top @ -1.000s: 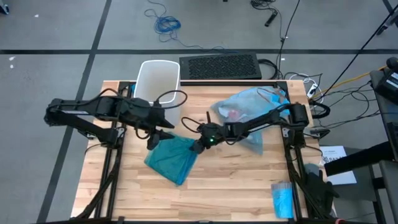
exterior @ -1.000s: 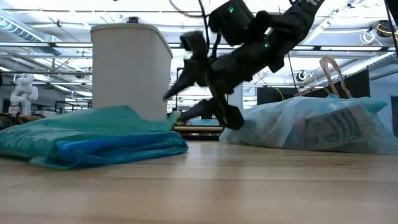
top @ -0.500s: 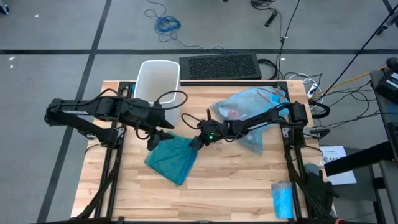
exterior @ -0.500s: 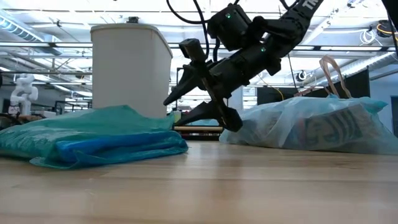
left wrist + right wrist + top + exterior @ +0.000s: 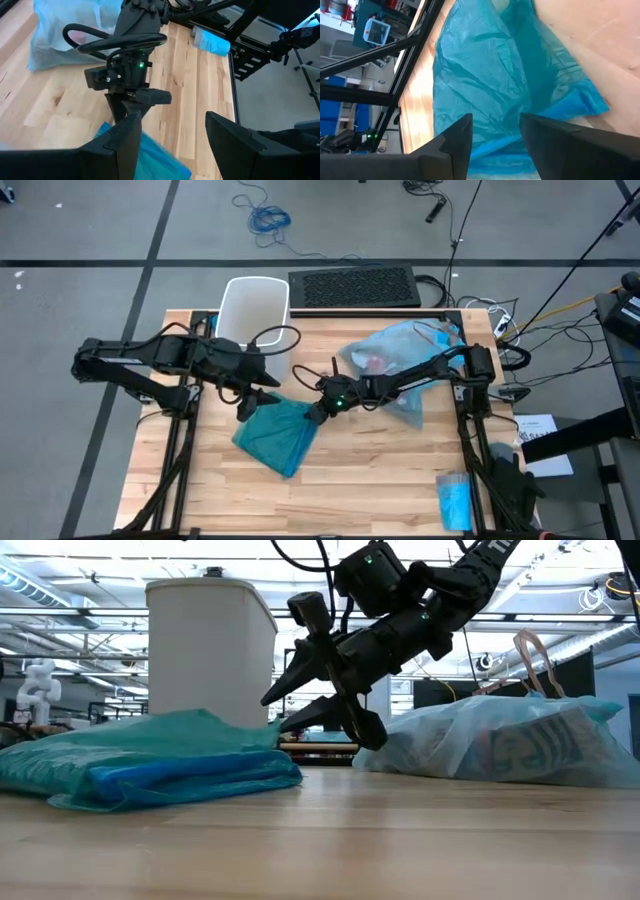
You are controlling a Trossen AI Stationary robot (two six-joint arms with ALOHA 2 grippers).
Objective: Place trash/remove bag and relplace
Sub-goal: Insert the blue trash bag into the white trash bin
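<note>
Pale, crinkly see-through bag (image 5: 400, 365) bulges, seemingly holding red-labelled trash (image 5: 372, 363).

Both dark arms reach inward over the middle of the surface, their wrists angled down. The left gripper (image 5: 252, 402) points toward the right one, its fingers (image 5: 122, 145) spread apart with a clear gap. The right gripper (image 5: 290, 710) tilts downward, its jaws parted.
</note>
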